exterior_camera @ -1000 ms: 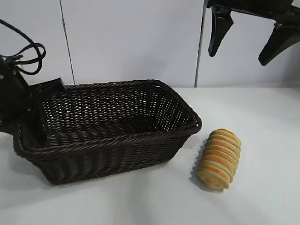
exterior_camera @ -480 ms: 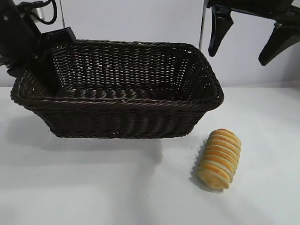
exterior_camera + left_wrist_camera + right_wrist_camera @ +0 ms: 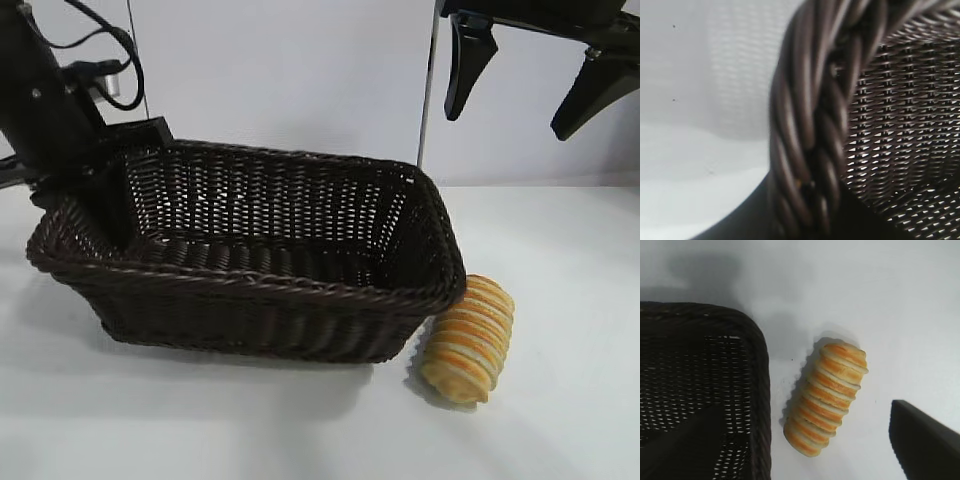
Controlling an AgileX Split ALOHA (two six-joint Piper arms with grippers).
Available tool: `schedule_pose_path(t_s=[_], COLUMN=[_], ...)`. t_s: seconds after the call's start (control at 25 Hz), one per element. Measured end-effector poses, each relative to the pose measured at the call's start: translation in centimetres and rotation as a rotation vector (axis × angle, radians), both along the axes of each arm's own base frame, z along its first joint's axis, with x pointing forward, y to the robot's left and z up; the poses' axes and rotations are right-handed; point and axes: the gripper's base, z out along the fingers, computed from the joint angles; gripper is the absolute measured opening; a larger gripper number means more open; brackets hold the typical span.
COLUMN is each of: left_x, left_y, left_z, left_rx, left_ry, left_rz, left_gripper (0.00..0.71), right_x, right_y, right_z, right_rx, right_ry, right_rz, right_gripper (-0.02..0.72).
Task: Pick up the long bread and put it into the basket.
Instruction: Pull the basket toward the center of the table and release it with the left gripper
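Observation:
The long bread (image 3: 468, 340), golden-orange with pale ridged rings, lies on the white table at the right. It also shows in the right wrist view (image 3: 827, 397). The dark wicker basket (image 3: 250, 275) is just left of it, with a narrow gap showing between its rim (image 3: 760, 390) and the bread. My left gripper (image 3: 100, 190) is shut on the basket's left rim (image 3: 810, 125) and holds that end up. My right gripper (image 3: 525, 85) is open and empty, high above the bread. One of its fingers (image 3: 925, 440) shows beside the loaf.
A white wall with vertical seams stands close behind the table. White table (image 3: 560, 250) surface lies to the right of the bread and in front of the basket.
My left gripper lifted the basket off the table, then brought it down and to the right, so its right corner now sits next to the bread. The right gripper and the bread have not moved.

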Motion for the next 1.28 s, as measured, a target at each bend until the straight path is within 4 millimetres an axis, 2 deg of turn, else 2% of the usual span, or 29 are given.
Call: schedule_pose_path(t_s=[0.24, 0.8, 0.88, 0.96, 1.16, 1.28], left_x=[0.2, 0.4, 0.4, 0.4, 0.5, 0.5], left_y=[-0.2, -0.3, -0.3, -0.3, -0.4, -0.1], left_z=[0.0, -1.6, -1.7, -1.7, -1.7, -1.7], left_rx=[-0.024, -0.023, -0.027, -0.028, -0.032, -0.033], left_ry=[-0.015, 0.028, 0.036, 0.037, 0.039, 0.051], left_rz=[0.029, 0.045, 0.058, 0.067, 0.081, 0.087], left_gripper=[0.106, 0.123, 0.143, 0.204, 0.563, 0.646], right_x=[0.0, 0.0, 0.0, 0.0, 0.0, 0.0], right_y=[0.0, 0.0, 0.0, 0.0, 0.0, 0.0], right_z=[0.0, 0.0, 0.0, 0.0, 0.0, 0.0], right_rx=[0.002, 0.002, 0.002, 0.002, 0.002, 0.002], right_ry=[0.001, 0.001, 0.001, 0.001, 0.001, 0.001], right_rz=[0.000, 0.000, 0.000, 0.000, 0.000, 0.000], right_gripper=[0.644, 0.644, 0.644, 0.644, 0.644, 0.644])
